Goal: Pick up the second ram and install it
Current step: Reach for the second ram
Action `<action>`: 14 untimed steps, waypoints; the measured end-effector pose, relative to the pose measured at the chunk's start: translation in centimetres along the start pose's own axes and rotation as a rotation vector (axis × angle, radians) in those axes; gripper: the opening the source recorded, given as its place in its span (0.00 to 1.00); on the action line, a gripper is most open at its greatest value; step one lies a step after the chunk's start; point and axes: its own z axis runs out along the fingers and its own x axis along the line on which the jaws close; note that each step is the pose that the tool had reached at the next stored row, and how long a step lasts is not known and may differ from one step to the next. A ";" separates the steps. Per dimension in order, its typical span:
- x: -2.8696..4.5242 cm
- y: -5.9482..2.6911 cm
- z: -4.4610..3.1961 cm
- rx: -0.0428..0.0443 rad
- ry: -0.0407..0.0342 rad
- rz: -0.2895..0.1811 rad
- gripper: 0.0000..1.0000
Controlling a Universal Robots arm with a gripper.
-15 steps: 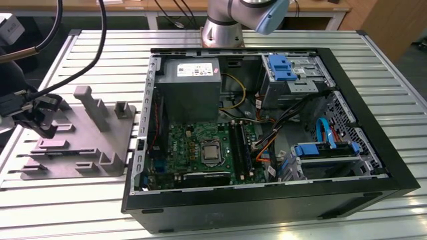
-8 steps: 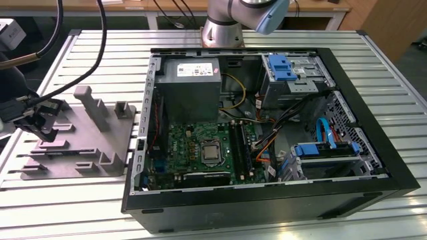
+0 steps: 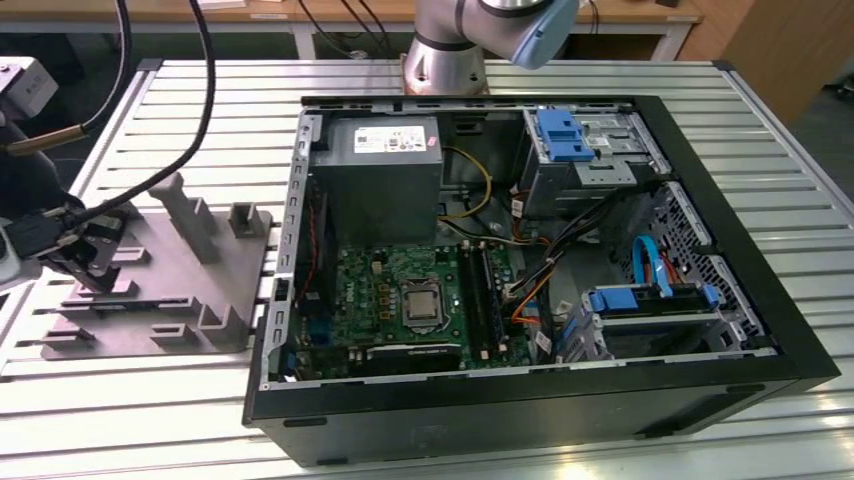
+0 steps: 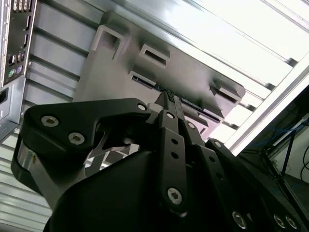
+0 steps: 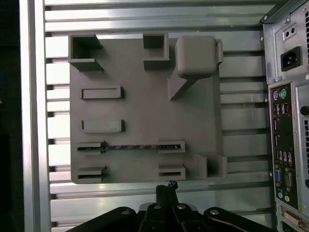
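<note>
A ribbed metal table (image 3: pixel 134 420) carries everything here, with a wooden bench and cables behind it. The second ram (image 5: pixel 130 146) is on the grey tray (image 5: pixel 145 96). It is a thin dark strip standing on its long edge, with its two ends dropped into a pair of slotted blocks. That pair is the second row in from the tray edge nearest the gripper (image 5: pixel 166 186). Held only at its ends, the stick has its middle stretch bare above the tray floor, which looks meant to give fingers room to close on its flat sides.

The neighbouring pairs of blocks hold nothing. The tall posts and boxy pockets elsewhere on the tray seem shaped for other parts.

In both wrist views the gripper's two black fingers are pressed together with nothing between them. They hang above the tray, over the stick but still apart from it and pointing down.

In the exterior view the tray lies at nine o'clock from the open computer case (image 3: pixel 534 400), and the arm's base stands at twelve o'clock. Inside the case, the green board (image 3: pixel 360 290) has long black slots (image 3: pixel 474 290) at three o'clock from the processor socket. I cannot tell whether a stick sits in them.
</note>
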 end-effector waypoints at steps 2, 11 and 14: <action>0.02 0.07 0.17 0.0003 0.0027 -0.008 0.11; 0.10 0.52 0.90 0.0044 0.0262 -0.043 0.11; 0.23 0.64 1.18 0.0044 0.0269 -0.055 0.11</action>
